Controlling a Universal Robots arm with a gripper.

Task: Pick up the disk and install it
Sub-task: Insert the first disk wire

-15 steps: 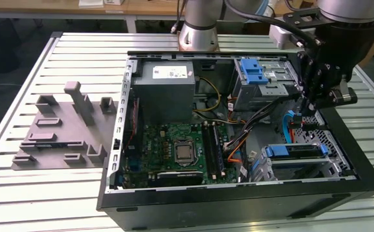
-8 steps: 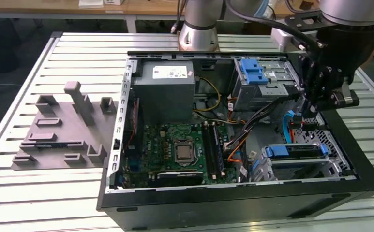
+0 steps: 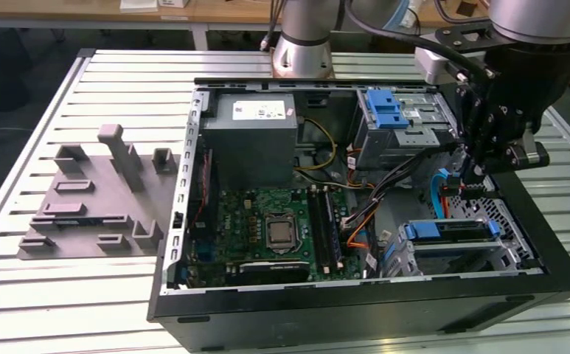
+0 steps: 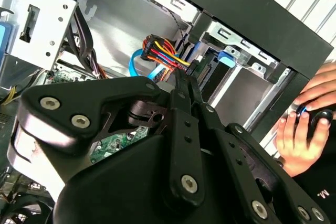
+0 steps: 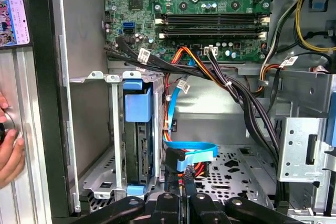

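We see the gripper (image 3: 464, 186) down inside the computer case (image 3: 363, 310), its fingers pinched together on the plug (image 4: 193, 67) of a bundle of coloured wires, with a blue cable (image 5: 191, 150) looped just beside it. The disk (image 5: 140, 145) sits in the metal cage (image 5: 115, 129) near the gripper, blue rails along its edges. A person's hand (image 4: 302, 129) rests outside the case wall

The arm (image 3: 535, 33) hangs on the exterior view's right with its wrist bent downward. The gripper (image 3: 469, 178) points straight down, its fingers (image 4: 182, 109) pressed together at the tips.
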